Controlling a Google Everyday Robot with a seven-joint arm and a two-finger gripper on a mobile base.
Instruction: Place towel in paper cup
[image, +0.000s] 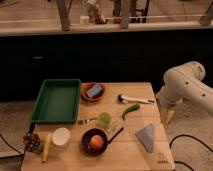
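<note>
In the camera view, a wooden table (131, 156) is standing in front of a dark counter. The robot's white arm (186, 82) is reaching in from the right and bending downward. The gripper (169, 116) is hanging at its end, pointing down just past the table's right edge. I cannot tell whether the gripper is released or clenched, and nothing is showing in its grasp.

The towel (146, 136), a pale blue-grey folded piece, is lying flat on the right front part of the table. It is sitting below and to the left of the gripper in the picture, near it but clearly apart from it, not touching.

The paper cup (61, 137), white and upright, is standing on the left front part of the table, well apart from the towel. A dark pan (86, 146) is sitting between them and holding an orange round thing (97, 142). Its handle is pointing toward the towel.

A banana (46, 147) is lying just beside the cup on its left, and a dark bunch of grapes (32, 142) is resting at the table's left edge. A green tray (37, 104) is occupying the back left. Beside it, a brown bowl (85, 96) is holding a blue sponge (94, 90). A white-handled tool (135, 99) is lying toward the back right, with a green curved vegetable (130, 110) just in front of it. A fork (87, 120) is lying near the middle, touching a round green piece (104, 119).
</note>
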